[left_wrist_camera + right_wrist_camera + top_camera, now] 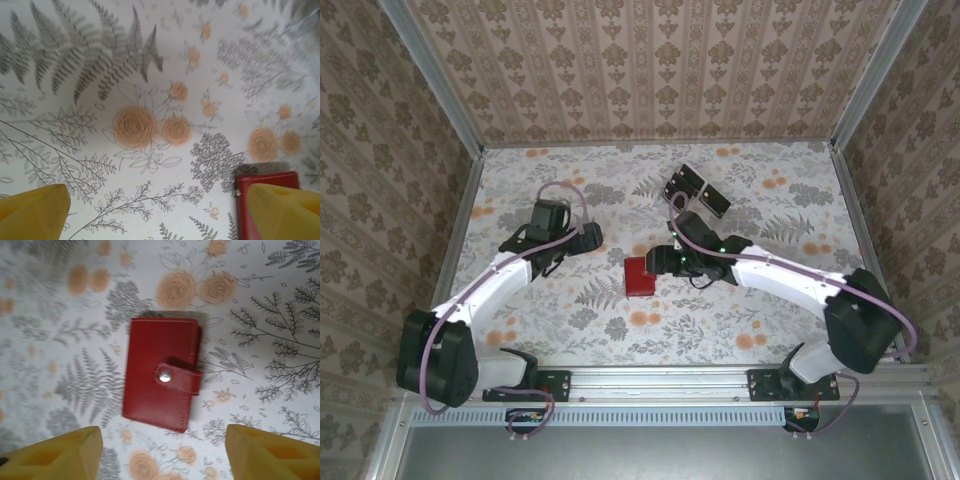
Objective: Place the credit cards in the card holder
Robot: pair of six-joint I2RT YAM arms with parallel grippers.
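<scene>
The card holder [161, 374] is a red wallet lying flat on the floral table, folded shut with its snap tab fastened. My right gripper [160, 455] hovers just short of it, open, with nothing between its yellow fingers [55, 455]. In the top view the card holder [640, 277] sits mid-table, right in front of the right gripper [655, 262]. The left gripper [588, 238] is to its left, open and empty. In the left wrist view the card holder's corner [246, 195] shows beside one yellow finger [285, 210] of the left gripper [160, 215]. The black credit cards [695, 190] lie behind the right arm.
The cards rest on a clear rack [672, 186] at the back centre. Patterned walls close in the table on three sides, with a metal rail [660, 380] along the near edge. Bare floral tabletop [780, 200] spreads to the far right and far left.
</scene>
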